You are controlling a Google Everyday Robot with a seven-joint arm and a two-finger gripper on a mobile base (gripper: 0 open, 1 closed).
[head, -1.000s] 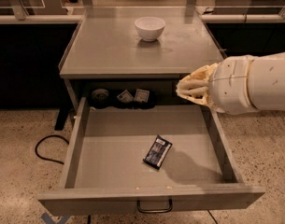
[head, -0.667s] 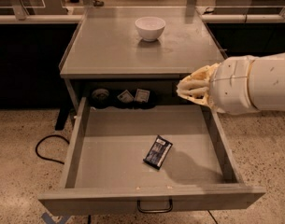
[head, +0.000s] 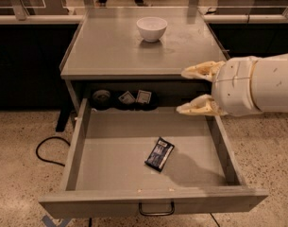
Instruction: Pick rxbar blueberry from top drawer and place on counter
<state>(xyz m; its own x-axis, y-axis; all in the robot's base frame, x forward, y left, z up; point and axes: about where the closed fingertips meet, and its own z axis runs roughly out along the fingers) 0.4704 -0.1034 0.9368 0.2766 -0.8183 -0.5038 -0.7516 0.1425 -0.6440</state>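
Note:
The rxbar blueberry [head: 159,153], a dark blue wrapper with white lettering, lies flat on the floor of the open top drawer [head: 82,126], right of the middle. The counter [head: 110,48] is the grey tabletop above it. My gripper [head: 187,91] is at the right, above the drawer's back right corner and level with the counter's front edge. Its two pale fingers [head: 200,70] point left, spread apart and empty. The bar is below and to the left of the gripper.
A white bowl [head: 151,28] stands at the back of the counter. Small pale packets in dark round holders [head: 127,99] sit at the drawer's back. The drawer's wire handle [head: 156,209] faces the camera. A black cable [head: 45,151] lies on the floor at left.
The gripper's fingers have spread apart; a moment ago they were close together. The arm has stayed in about the same place. The bar has not moved.

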